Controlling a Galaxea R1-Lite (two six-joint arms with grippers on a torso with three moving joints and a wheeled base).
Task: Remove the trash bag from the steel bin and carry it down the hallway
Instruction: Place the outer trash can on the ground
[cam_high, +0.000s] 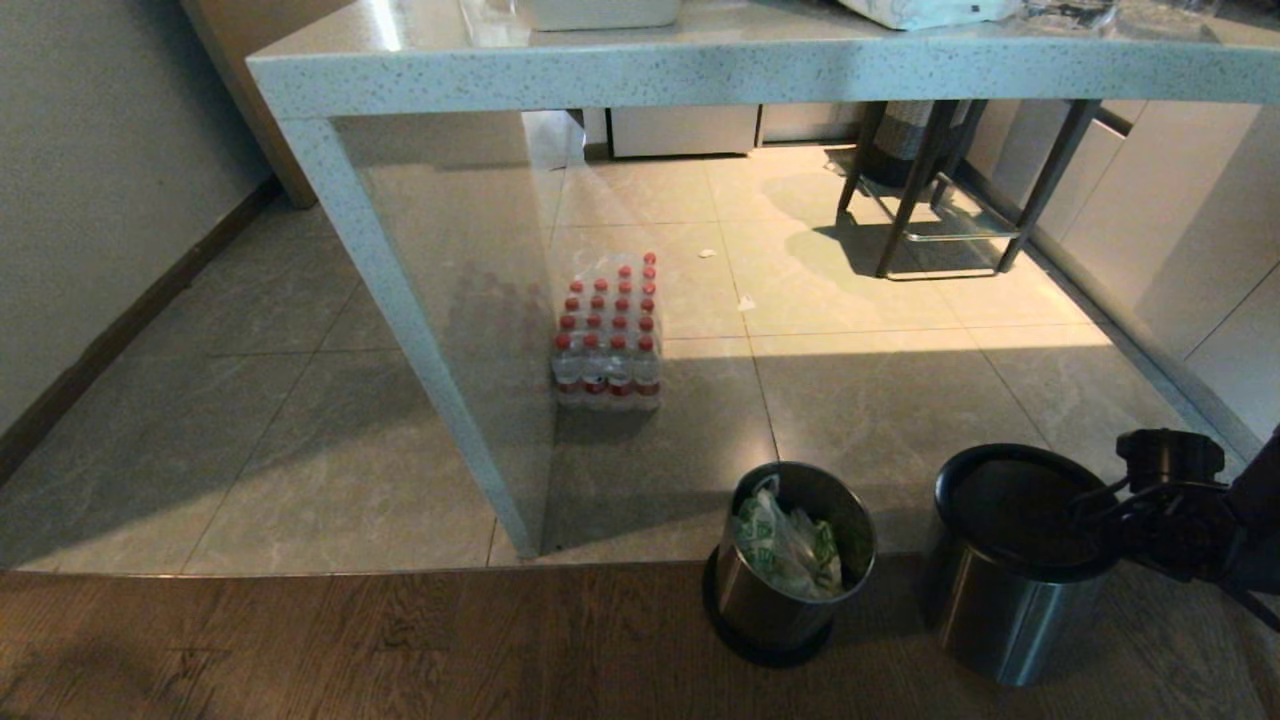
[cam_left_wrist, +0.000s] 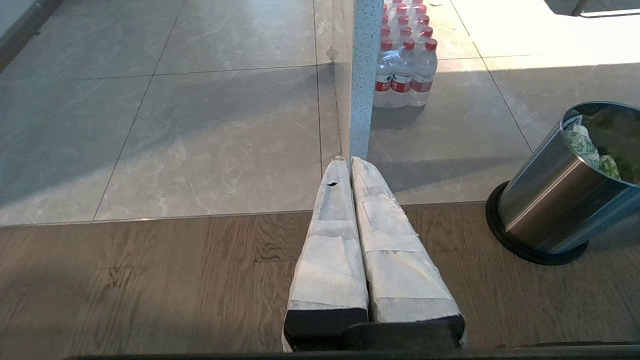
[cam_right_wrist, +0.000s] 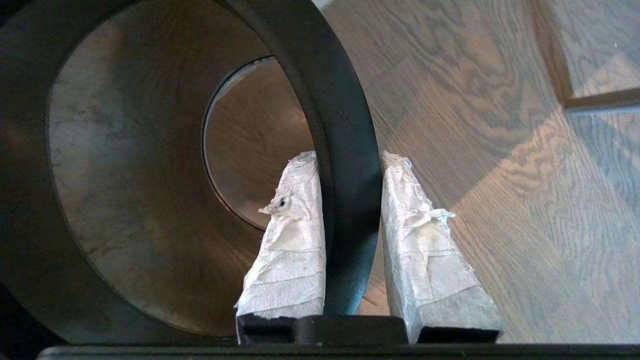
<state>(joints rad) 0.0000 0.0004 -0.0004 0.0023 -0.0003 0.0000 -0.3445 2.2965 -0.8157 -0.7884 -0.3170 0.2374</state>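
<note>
The steel bin (cam_high: 760, 600) stands on the wooden floor by the table leg, on a black base. The trash bag (cam_high: 785, 545), white with green print, sits inside it and also shows in the left wrist view (cam_left_wrist: 580, 145), inside the bin (cam_left_wrist: 545, 210). To its right stands a second, hollow steel shell (cam_high: 1000, 620) with a black rim (cam_right_wrist: 345, 100). My right gripper (cam_right_wrist: 345, 160) is shut on that rim, one finger inside and one outside; in the head view the gripper (cam_high: 1095, 505) is at the shell's right edge. My left gripper (cam_left_wrist: 350, 160) hangs shut and empty over the floor. The hallway is out of view.
A stone table (cam_high: 430, 330) rises just left of the bin, with a shrink-wrapped pack of red-capped bottles (cam_high: 607, 345) under it. A dark stool (cam_high: 950, 190) stands further back. Pale cabinets (cam_high: 1180, 230) line the right side and a wall (cam_high: 90, 200) the left.
</note>
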